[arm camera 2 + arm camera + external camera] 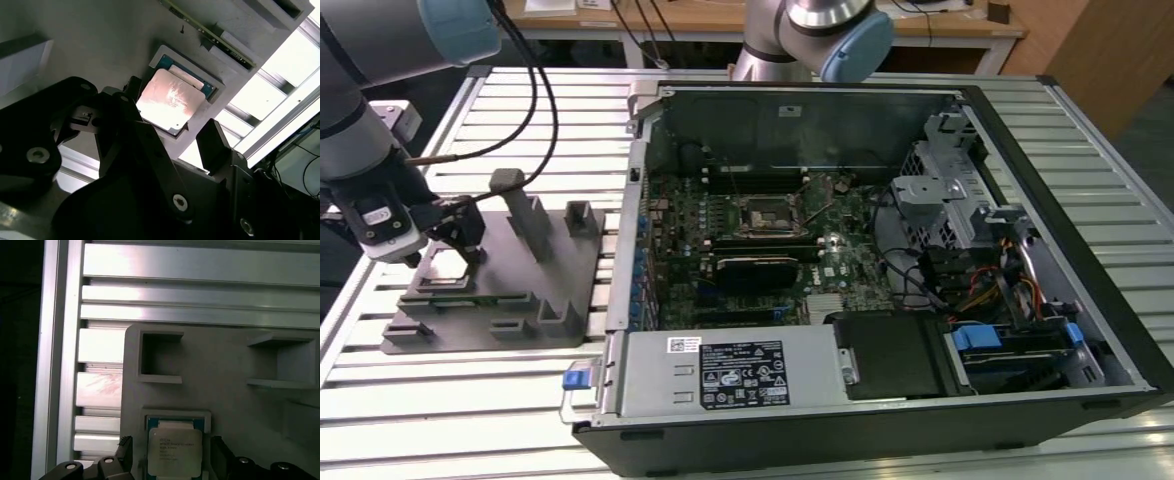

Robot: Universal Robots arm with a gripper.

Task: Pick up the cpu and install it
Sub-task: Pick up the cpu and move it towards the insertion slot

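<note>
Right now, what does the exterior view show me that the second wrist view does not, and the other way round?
From the exterior view you gain: the open computer case with its motherboard, and the arm reaching down at that view's left.

From the second wrist view you gain: the cpu lying flat in a recess, and the open claw with its fingers on either side, not clamped.

Shared: the grey tray, the claw over it, and the slatted table.

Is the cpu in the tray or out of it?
In. The cpu lies flat in its recess in the tray, and the open tool straddles it without gripping.
</note>
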